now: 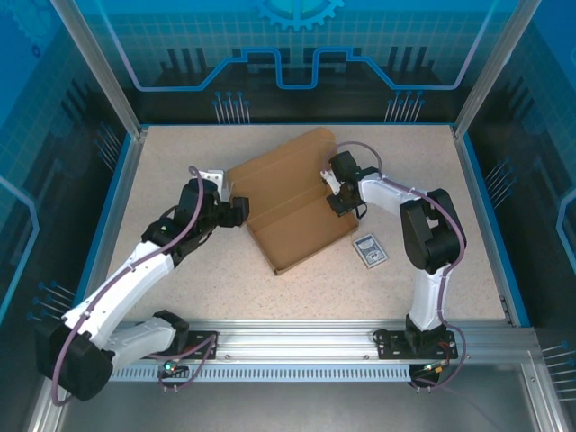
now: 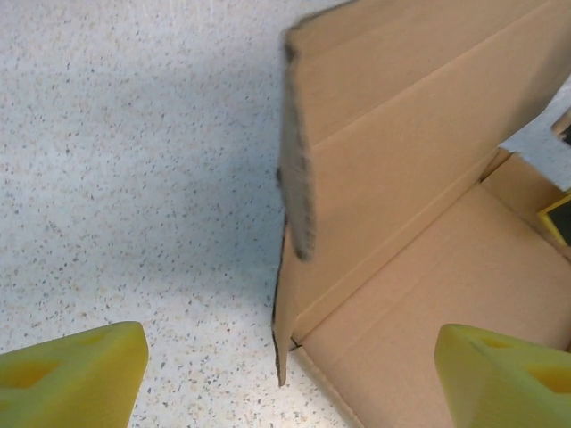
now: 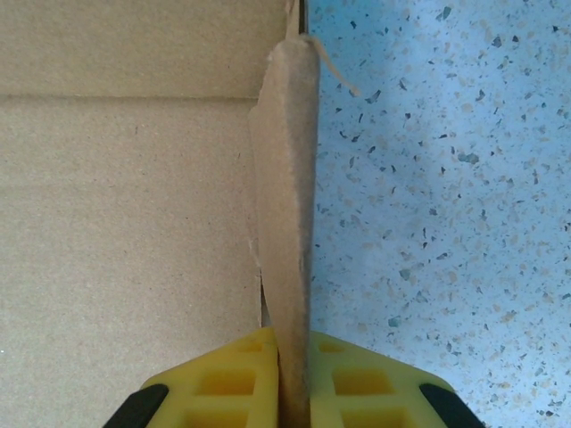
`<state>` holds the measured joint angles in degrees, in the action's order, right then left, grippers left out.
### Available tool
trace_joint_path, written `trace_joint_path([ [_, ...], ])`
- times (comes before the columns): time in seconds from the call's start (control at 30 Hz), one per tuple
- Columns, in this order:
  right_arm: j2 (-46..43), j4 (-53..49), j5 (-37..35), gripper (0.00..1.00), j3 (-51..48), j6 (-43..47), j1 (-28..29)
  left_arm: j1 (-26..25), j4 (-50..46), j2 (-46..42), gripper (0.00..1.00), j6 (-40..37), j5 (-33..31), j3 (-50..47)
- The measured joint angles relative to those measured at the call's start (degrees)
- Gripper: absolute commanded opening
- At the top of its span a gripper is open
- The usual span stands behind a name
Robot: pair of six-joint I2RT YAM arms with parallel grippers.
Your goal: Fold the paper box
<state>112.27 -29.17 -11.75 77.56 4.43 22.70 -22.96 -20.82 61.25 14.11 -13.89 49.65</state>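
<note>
The brown paper box [image 1: 290, 209] lies half-folded in the middle of the table, its back panel raised. My right gripper [image 1: 336, 192] is at the box's right edge. In the right wrist view the gripper [image 3: 293, 348] is shut on the box's upright side flap [image 3: 287, 196], with a yellow finger [image 3: 227, 383] pressed on each face. My left gripper [image 1: 239, 211] sits at the box's left edge. In the left wrist view it [image 2: 290, 361] is open wide. The left side flap [image 2: 299, 169] stands upright beyond its fingers [image 2: 76, 379], not yet between them. The box floor [image 2: 446, 294] lies to the right.
A small blue-and-white patterned card [image 1: 369, 250] lies on the speckled table [image 1: 180, 153] just right of the box's near corner. Blue-rimmed walls [image 1: 117, 180] fence the table on three sides. An aluminium rail [image 1: 297, 342] with both arm bases runs along the near edge.
</note>
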Motion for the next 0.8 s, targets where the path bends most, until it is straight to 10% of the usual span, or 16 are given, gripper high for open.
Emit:
trace_joint_path([
  [0.53,0.0,0.0,0.2,0.12,0.0,-0.9,0.0,5.3,7.9,9.9,0.25,0.5,6.9,0.0],
  [0.8,0.0,-0.4,0.2,0.13,0.0,-1.5,0.0,5.6,10.6,13.4,0.11,-0.8,10.3,0.1],
])
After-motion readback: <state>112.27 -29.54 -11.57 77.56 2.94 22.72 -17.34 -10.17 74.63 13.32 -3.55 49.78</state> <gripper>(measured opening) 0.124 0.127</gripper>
